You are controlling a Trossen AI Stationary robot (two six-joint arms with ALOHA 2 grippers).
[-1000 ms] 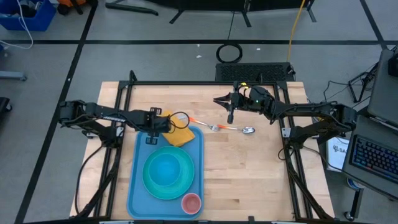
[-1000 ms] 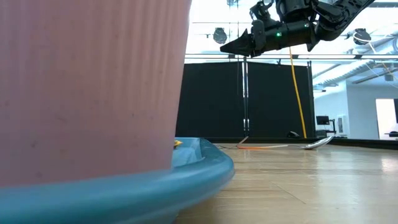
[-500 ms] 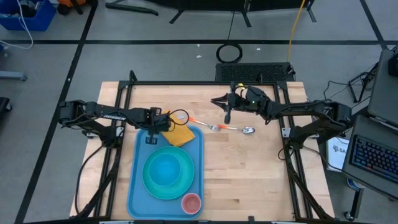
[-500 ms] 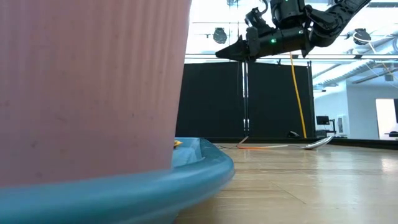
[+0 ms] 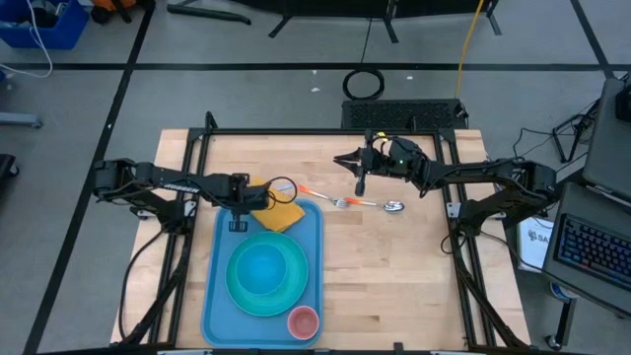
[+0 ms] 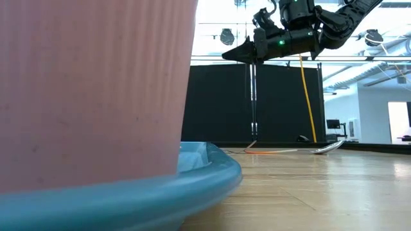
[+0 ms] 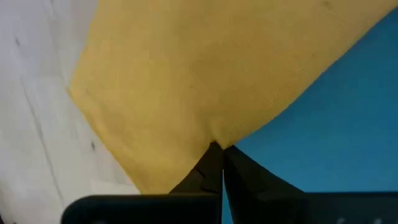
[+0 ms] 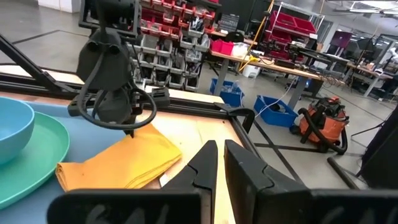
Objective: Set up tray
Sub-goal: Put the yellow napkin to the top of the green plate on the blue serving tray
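Note:
The light-blue tray [image 5: 219, 316] lies on the wooden table and carries a turquoise plate [image 5: 237, 291] with a blue bowl [image 5: 264, 266] and a pink cup [image 5: 303, 320]. A folded yellow napkin [image 5: 284, 215] lies on the tray's far right corner. My left gripper [image 5: 258, 193] is shut at the napkin's left edge, pointing down. My right gripper [image 5: 343, 160] is shut and empty, raised above the table [image 6: 226, 56], beyond the fork [image 5: 340, 201] and spoon [image 5: 394, 206]. My left gripper has its shut fingertips on the napkin's edge [image 7: 208, 138] near a corner, coming from above and pointing down [image 8: 130, 129]. One layer or several, I cannot tell. The rest of the napkin lies slack, partly on the tray [image 7: 348, 137] and partly on the table.
The fork with an orange handle and the spoon lie on bare wood right of the tray. Black frame rails [image 5: 296, 131] border the table's far and side edges. The cup fills the near left of the low view [image 6: 90, 83].
My left gripper has moved a little toward the table's near edge, still shut at the napkin. The yellow bit that stood above the tray rim in the low view no longer shows. My right gripper has hardly moved.

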